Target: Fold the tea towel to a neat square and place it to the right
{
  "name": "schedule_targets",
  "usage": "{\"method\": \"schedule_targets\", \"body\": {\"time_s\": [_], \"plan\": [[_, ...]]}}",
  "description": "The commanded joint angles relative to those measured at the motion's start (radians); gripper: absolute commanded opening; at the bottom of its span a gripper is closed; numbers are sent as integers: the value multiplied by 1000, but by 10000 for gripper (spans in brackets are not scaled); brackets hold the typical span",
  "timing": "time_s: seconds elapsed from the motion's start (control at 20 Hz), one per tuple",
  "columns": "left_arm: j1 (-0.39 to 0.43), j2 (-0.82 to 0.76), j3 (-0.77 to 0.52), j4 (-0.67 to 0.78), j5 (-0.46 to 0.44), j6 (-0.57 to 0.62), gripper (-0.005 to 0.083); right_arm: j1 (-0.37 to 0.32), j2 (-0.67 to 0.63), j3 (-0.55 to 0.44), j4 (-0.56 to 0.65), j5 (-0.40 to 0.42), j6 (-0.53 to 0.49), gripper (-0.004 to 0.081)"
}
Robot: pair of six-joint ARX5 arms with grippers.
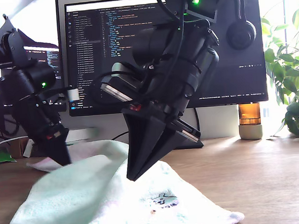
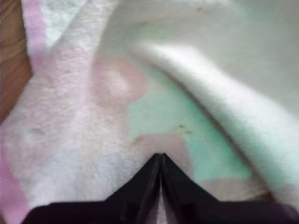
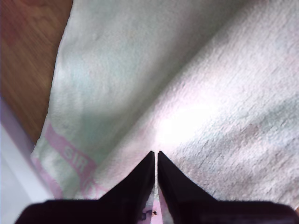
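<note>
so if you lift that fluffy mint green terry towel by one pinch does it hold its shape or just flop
Likely flops: the fluffy mint green terry towel already lies in soft folds beneath my closed grippers. Probably light, and its looped pile should grip rather than slip. It may drag on the wooden desk.

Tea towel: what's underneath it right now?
The tea towel lies on the wooden desk, which shows bare around it. Anything beneath the raised fold is hidden by cloth.
</note>
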Motion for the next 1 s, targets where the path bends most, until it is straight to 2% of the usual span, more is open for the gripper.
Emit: {"method": "schedule_targets", "body": {"time_s": [0.0, 0.1, 0.45, 0.7, 0.95], "plan": [[34, 34, -23, 6, -96, 30, -21, 2, 13, -18, 7, -5, 3, -13], [42, 34, -23, 28, -146, 35, -21, 2, 13, -18, 8, -5, 3, -13], [35, 18, -19, 86, -171, 41, -21, 2, 13, -18, 10, -5, 3, -13], [32, -60, -19, 50, -10, 45, -21, 2, 13, -18, 9, -6, 1, -13], [32, -142, -19, -18, 102, 60, -21, -15, 11, -18, 10, -5, -68, -13]]}}
